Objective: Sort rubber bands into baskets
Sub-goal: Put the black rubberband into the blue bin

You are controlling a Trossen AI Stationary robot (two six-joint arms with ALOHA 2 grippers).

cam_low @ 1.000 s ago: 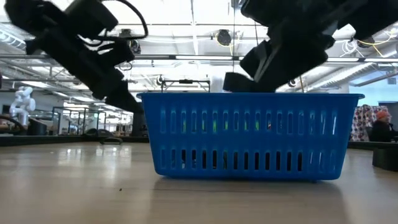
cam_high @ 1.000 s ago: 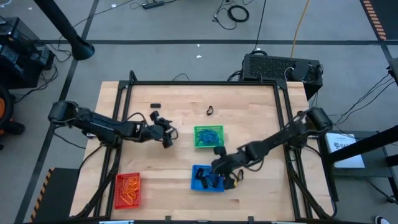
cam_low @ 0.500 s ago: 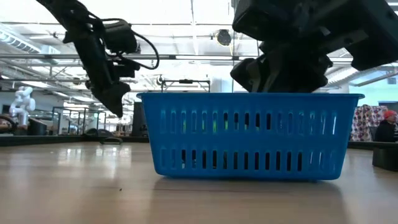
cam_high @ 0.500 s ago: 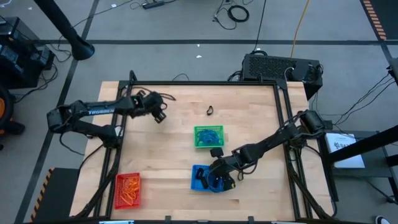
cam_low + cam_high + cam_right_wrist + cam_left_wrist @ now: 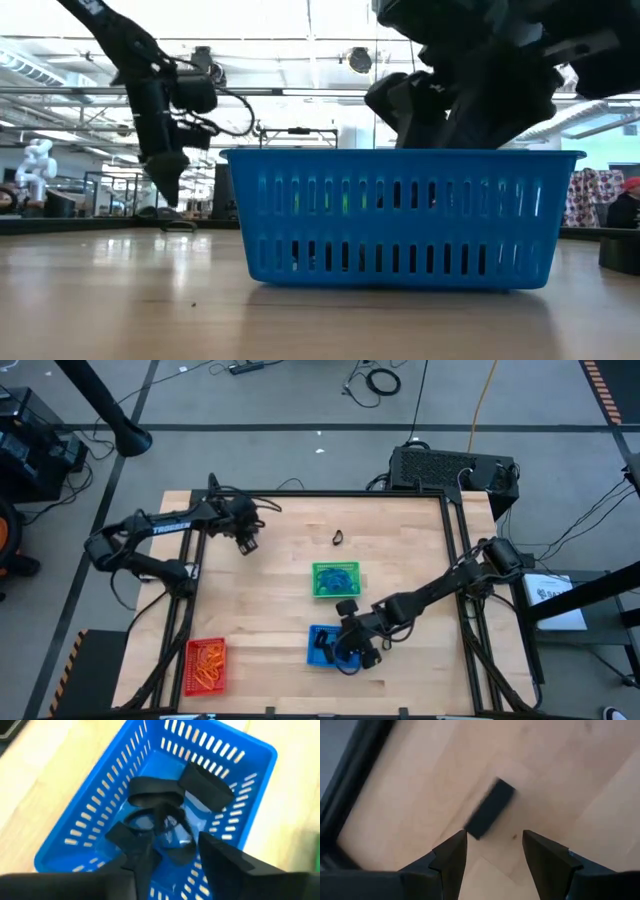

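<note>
Black rubber bands (image 5: 160, 822) lie piled in the blue basket (image 5: 322, 647), which sits at about six o'clock on the table (image 5: 290, 610). My right gripper (image 5: 350, 653) hangs just over that basket with its fingers (image 5: 137, 847) apart and nothing between them; the bands rest loose on the basket floor below the tips. In the low view the right gripper shows as a dark mass directly above the blue basket's (image 5: 400, 215) rim.

The green basket (image 5: 335, 580) stands near the table's middle, just toward twelve o'clock from the blue one, with blue bands (image 5: 338, 575) inside. The red basket (image 5: 206, 664) sits at about seven o'clock and holds orange bands (image 5: 208, 660). One dark band (image 5: 339, 539) lies alone on the wood at about twelve o'clock, well apart from all three baskets.

My left gripper (image 5: 246, 541) is out at about ten o'clock, fingers (image 5: 451, 854) spread and empty, hovering over bare wood. A small black block (image 5: 490, 809) lies on the table just ahead of its tips, untouched.
</note>
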